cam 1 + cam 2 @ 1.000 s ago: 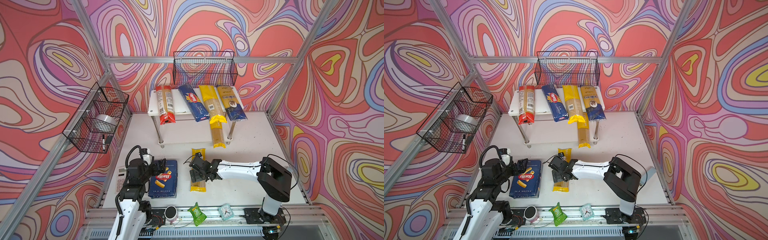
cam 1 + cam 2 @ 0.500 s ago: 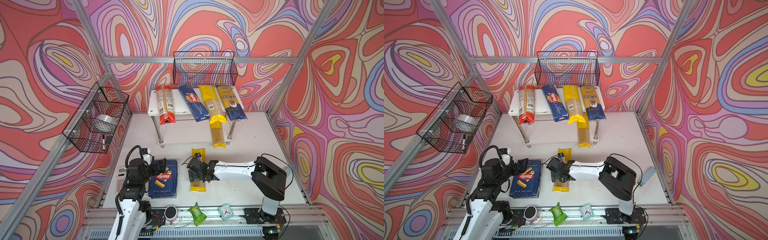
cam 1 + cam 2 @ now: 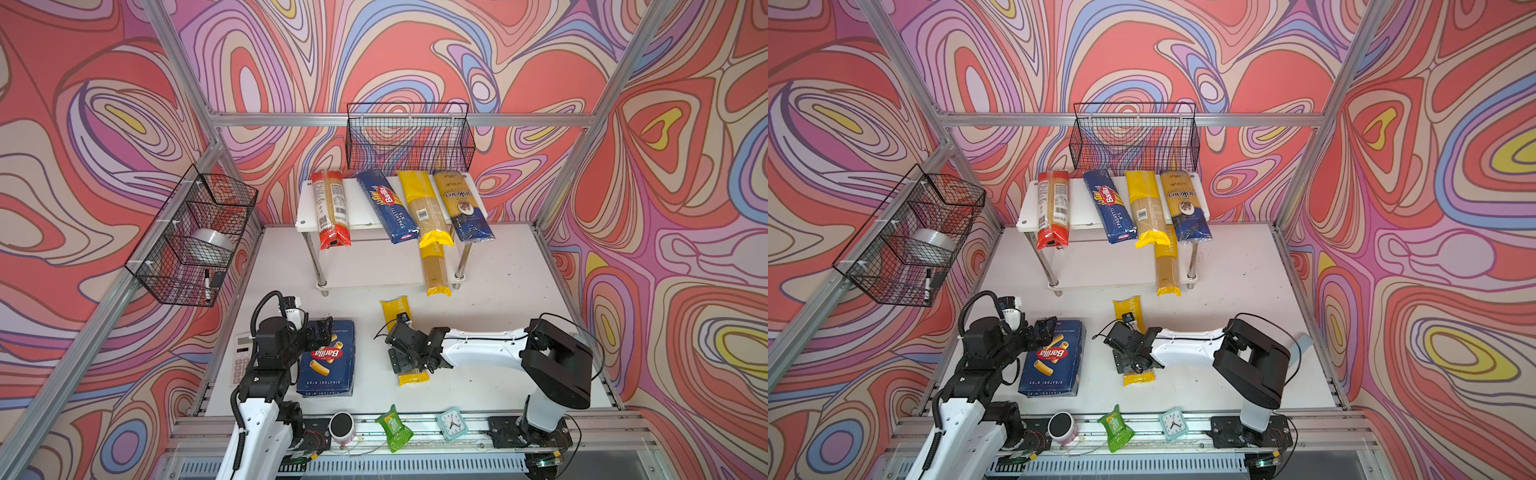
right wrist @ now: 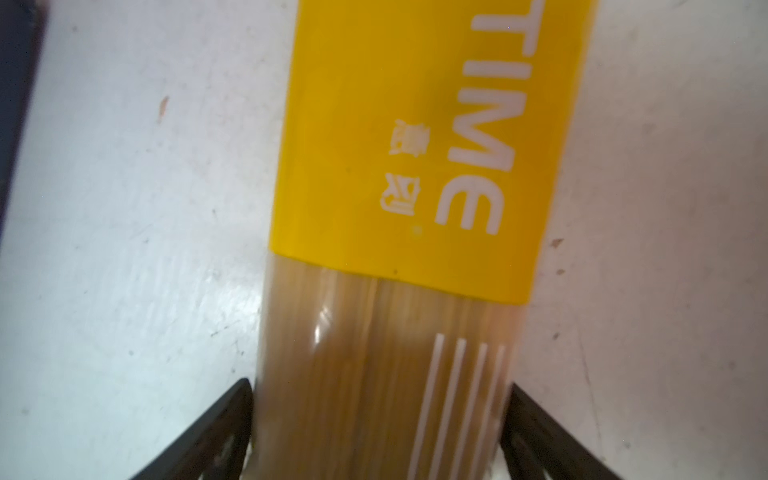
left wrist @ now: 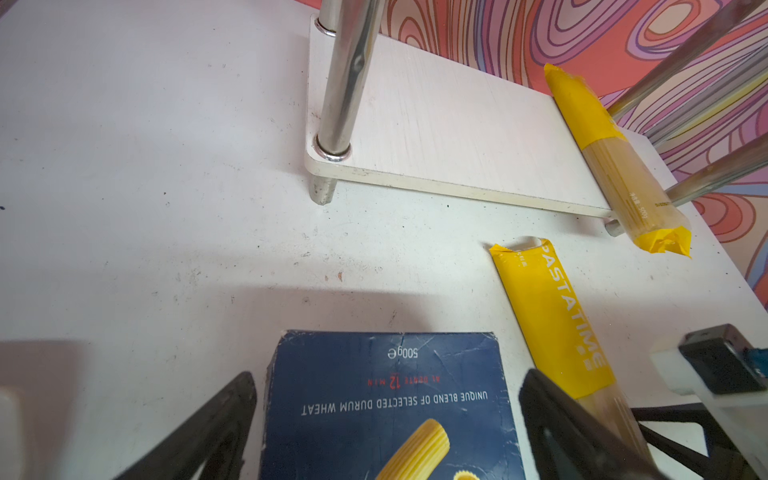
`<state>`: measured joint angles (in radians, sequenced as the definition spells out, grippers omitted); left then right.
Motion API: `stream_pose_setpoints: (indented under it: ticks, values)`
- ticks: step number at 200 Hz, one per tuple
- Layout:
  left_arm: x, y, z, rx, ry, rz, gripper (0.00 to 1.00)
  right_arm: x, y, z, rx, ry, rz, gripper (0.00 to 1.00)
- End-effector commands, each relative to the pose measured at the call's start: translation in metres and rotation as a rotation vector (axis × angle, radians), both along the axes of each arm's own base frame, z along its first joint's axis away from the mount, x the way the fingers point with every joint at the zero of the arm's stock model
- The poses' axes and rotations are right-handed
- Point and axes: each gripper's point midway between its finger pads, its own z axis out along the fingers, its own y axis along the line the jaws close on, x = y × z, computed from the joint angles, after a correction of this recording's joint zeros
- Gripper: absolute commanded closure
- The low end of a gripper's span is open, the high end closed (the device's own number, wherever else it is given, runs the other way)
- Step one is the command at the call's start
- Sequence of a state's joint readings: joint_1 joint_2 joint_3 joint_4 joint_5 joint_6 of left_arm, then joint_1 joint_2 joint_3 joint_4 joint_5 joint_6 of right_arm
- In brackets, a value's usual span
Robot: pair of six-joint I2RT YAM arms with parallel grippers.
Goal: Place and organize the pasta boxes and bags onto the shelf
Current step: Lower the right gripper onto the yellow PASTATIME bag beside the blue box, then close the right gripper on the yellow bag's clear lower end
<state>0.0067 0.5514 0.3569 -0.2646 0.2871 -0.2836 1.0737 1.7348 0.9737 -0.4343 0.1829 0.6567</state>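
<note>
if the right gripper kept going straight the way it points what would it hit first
Most likely the yellow spaghetti bag lying on the table: the right gripper points down at its clear part, fingers open on either side.

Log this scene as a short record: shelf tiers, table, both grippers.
Top tier of shelf: red bag, spaghetti box, yellow bag, gold and dark blue bag, side by side.
Lower tier: second yellow bag, overhanging the front edge.
Table: rigatoni box, third yellow bag, both lying flat.
Left gripper: open, fingers flanking the rigatoni box's end.
Right gripper: open, fingers flanking the third yellow bag.
</note>
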Motion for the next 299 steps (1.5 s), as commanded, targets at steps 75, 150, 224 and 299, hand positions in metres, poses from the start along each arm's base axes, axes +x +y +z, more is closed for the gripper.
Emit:
stream_pose_setpoints:
  ticks: [75, 150, 224, 299]
  values:
    - [0.001, 0.001, 0.001, 0.011, -0.02, -0.003, 0.0, -0.01, -0.005, -0.04, -0.108, 0.103, -0.016, 0.04]
    - [0.001, 0.002, 0.0, 0.011, -0.016, 0.003, 0.0, -0.006, -0.033, -0.038, -0.245, 0.074, -0.053, 0.18]
    - [0.001, 0.001, 0.0, 0.01, -0.015, -0.003, 0.0, -0.006, -0.029, -0.032, -0.192, 0.061, -0.054, 0.33]
    - [0.001, 0.001, 0.0, 0.01, -0.015, -0.002, 0.0, 0.001, -0.015, -0.02, -0.121, 0.025, -0.051, 0.56]
